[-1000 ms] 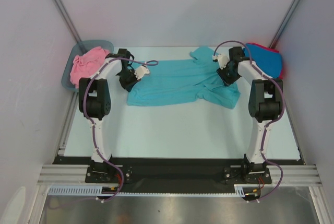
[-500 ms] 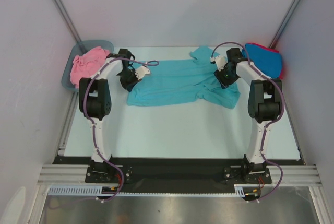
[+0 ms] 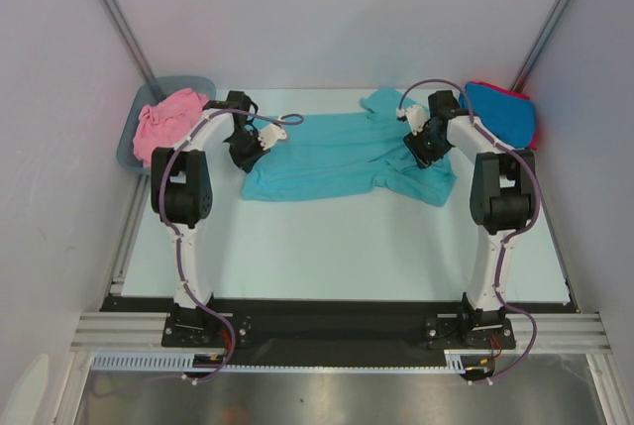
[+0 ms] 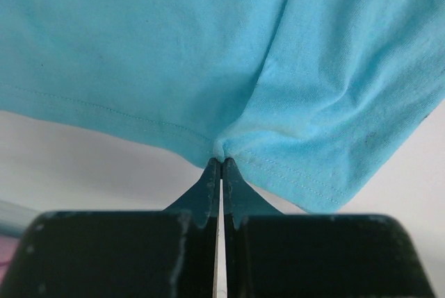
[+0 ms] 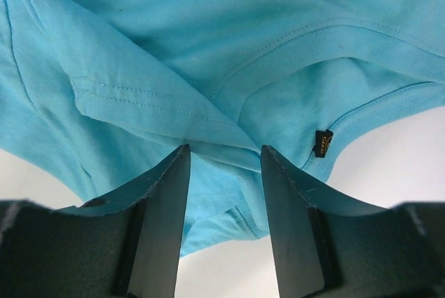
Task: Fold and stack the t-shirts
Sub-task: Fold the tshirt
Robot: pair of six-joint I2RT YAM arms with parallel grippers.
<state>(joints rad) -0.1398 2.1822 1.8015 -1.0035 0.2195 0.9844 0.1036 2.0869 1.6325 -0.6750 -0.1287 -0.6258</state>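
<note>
Your teal t-shirt [image 3: 337, 153] is spread out mostly flat on the desk [image 3: 337, 247], sitting toward 12 o'clock from the arm bases, with its bottom hem out at the 9 o'clock end and the collar [image 5: 313, 34] end at 3 o'clock. Your left hand [image 3: 256, 143] is clamped tight on that hem. In the left wrist view the fingertips [image 4: 212, 176] meet with a little pucker of teal cloth pinched right at the tip. Your right hand [image 3: 416, 138] is parted, and the right wrist view shows the two fingers [image 5: 163, 194] standing apart, straddling a folded ridge of cloth just below the collar. There's a small black tag [image 5: 322, 143] off toward 3 o'clock of them.

Further out, the pink t-shirt [image 3: 163, 128] is bunched up in the grey-blue tub [image 3: 183, 80] at the desk's 10 o'clock corner. The blue t-shirt [image 3: 500, 113] sits at 2 o'clock, lying on top of the red t-shirt [image 3: 535, 136], which only peeks out at the edge.
</note>
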